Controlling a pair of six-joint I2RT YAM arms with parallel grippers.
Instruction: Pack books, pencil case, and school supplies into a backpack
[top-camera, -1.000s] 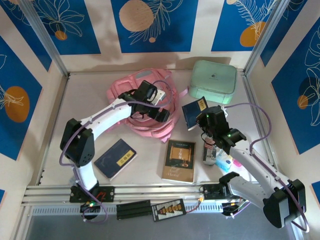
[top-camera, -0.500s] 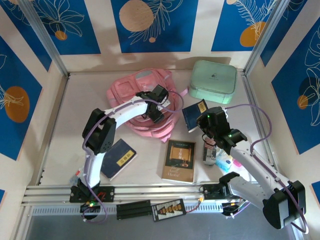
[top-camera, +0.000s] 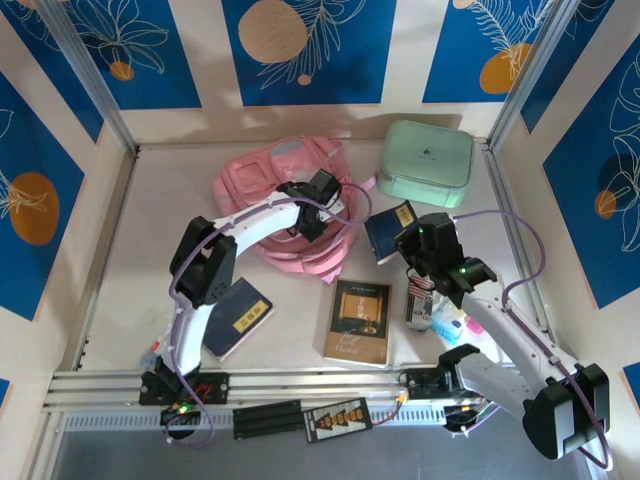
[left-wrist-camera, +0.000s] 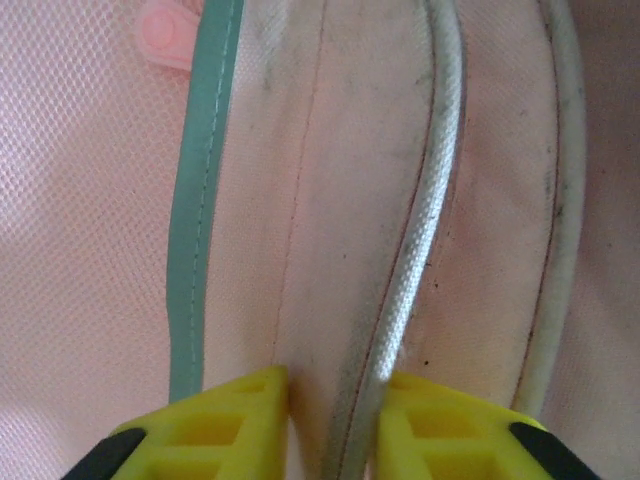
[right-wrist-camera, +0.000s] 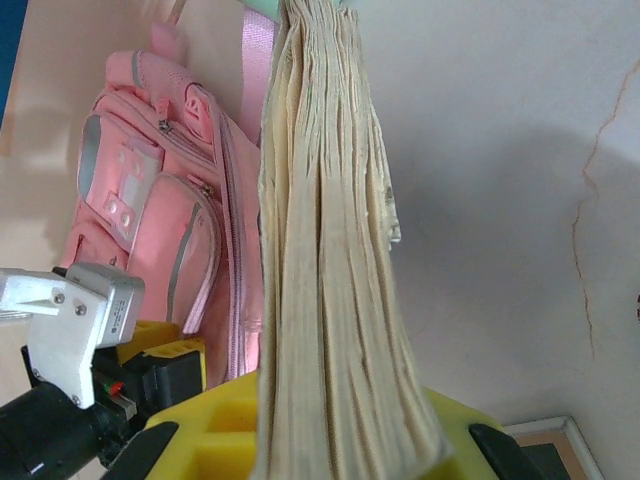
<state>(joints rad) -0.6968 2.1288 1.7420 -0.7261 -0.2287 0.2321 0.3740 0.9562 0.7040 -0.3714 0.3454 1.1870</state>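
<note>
Left gripper (left-wrist-camera: 330, 405): was moved in and is closing on the backpack (top-camera: 275, 165) seam, far table (top-camera: 160, 220) edge; opening judged not yet begun. Right gripper (right-wrist-camera: 330, 430): book (right-wrist-camera: 320, 250) was clamped.

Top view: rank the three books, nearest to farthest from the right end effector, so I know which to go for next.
1. Held navy book: clamped in the right end effector itself, tilted off the table.
2. Brown and tan book: flat on the table, toward the arm bases, slightly to its left.
3. Other navy book: far left, beside the left arm's base.
</note>
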